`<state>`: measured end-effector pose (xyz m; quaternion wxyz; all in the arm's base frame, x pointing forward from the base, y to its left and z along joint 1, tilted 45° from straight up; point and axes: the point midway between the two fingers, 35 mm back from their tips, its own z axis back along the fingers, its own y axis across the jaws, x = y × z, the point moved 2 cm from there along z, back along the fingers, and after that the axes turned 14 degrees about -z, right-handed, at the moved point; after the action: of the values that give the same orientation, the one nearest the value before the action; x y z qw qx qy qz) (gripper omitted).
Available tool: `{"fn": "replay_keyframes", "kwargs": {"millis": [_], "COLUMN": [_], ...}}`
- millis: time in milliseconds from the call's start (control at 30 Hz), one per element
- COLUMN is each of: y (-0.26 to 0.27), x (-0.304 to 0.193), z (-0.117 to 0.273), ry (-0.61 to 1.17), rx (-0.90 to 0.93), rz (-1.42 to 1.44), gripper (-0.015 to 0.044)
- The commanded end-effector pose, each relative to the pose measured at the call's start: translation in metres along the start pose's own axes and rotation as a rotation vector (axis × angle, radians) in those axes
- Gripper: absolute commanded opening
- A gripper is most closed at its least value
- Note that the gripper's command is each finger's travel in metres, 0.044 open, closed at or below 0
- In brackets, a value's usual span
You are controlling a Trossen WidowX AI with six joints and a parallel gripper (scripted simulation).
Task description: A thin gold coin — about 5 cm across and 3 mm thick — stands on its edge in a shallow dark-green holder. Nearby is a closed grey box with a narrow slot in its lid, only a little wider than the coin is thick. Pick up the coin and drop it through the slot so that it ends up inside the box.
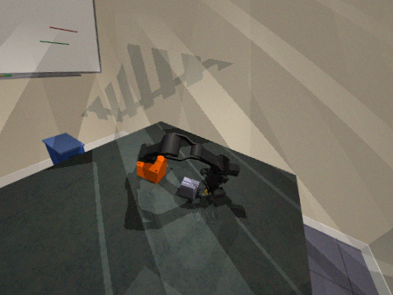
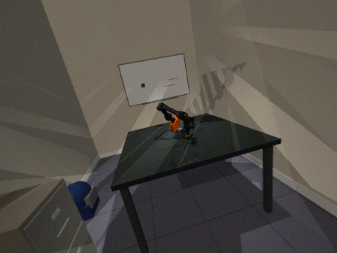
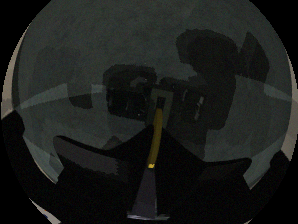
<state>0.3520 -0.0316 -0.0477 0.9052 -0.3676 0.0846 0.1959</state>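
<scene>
Gripper [image 3: 157, 137] is reaching down at the table [image 1: 88, 228], clenched on the gold coin [image 3: 156, 137]. In the wrist view the coin is showing edge-on as a thin yellow strip running toward 12 o'clock between the dark fingers. The holder is probably lying underneath, but it is too dark to separate from the arm. The grey box [image 1: 189, 187] is sitting just beside the gripper, at its 9 o'clock in the top view. The arm's orange base [image 1: 151, 169] is standing at 10 o'clock from the box.
</scene>
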Motion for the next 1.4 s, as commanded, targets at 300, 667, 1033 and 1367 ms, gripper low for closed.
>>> {"fn": "replay_keyframes", "kwargs": {"millis": [300,667,1033,1367], "y": [0.0,0.0,0.0,0.001], "x": [0.004,0.004,0.001,0.004], "z": [0.032,0.06,0.088,0.092], "ry": [-0.009,-0.009,-0.008,-0.007], "rx": [0.0,0.002,0.001,0.001], "rz": [-0.005,-0.005,-0.006,-0.19], "gripper": [0.0,0.0,0.0,0.0]}}
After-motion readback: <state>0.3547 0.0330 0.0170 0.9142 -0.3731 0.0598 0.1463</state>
